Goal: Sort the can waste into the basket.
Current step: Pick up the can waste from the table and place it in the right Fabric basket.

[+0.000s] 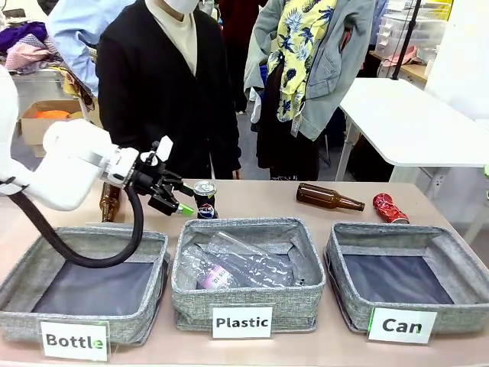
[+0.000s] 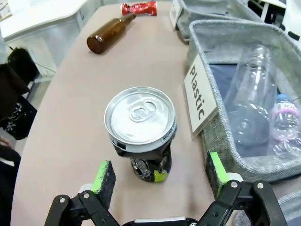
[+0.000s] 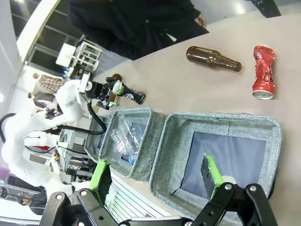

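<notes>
A black Pepsi can (image 1: 205,200) stands upright on the table behind the Plastic bin. My left gripper (image 1: 183,196) is level with it, just to its left, and open. In the left wrist view the can (image 2: 141,127) stands a little ahead of the gripper (image 2: 160,173), in line with the gap between its green pads (image 2: 106,175), untouched. The crushed red can (image 1: 390,208) lies at the table's far right. The grey basket labelled "Can" (image 1: 348,243) stands front right with a bare dark floor. My right gripper (image 3: 156,179) hangs open above that basket (image 3: 221,117); the red can (image 3: 263,70) lies beyond it.
A brown bottle (image 1: 328,198) lies between the two cans, another (image 1: 111,201) lies behind my left arm. The Plastic bin (image 1: 183,252) holds clear bottles; the Bottle bin (image 1: 23,267) stands front left. A person in black (image 1: 164,84) stands at the far edge.
</notes>
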